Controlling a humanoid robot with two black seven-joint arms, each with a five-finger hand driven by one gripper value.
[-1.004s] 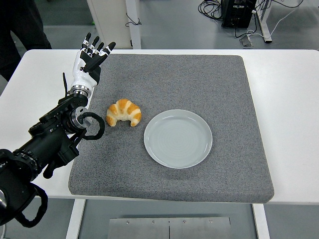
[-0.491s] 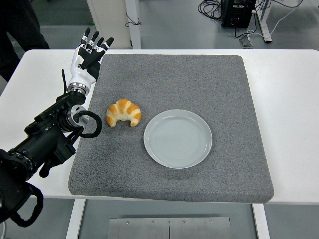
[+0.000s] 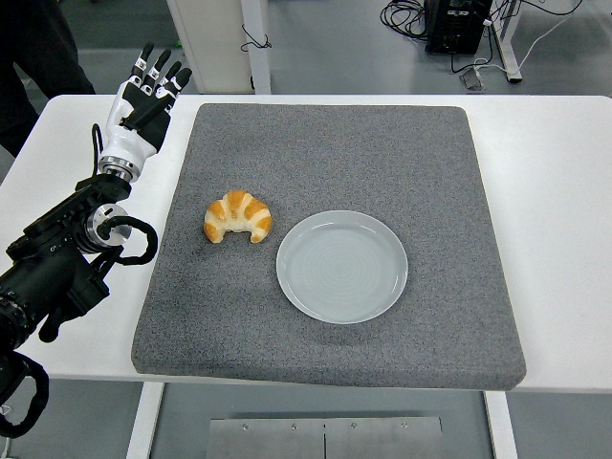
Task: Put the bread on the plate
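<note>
A golden croissant [image 3: 237, 217] lies on the grey mat [image 3: 335, 143], just left of an empty pale plate [image 3: 341, 266]. The two do not touch. My left hand [image 3: 143, 91] is raised over the white table beyond the mat's far left corner, well away from the bread. Its fingers [image 3: 153, 67] are straight and spread, holding nothing. The black left arm [image 3: 67, 253] runs from the picture's lower left edge. My right arm does not appear.
The grey mat covers most of the white table [image 3: 564, 191]. A person's dark clothing [image 3: 38, 48] shows at the top left. Table legs, cables and a black box stand on the floor behind.
My left hand has drawn back to the left and farther away, leaving the mat's edge for the bare table. The croissant and plate have not moved.
</note>
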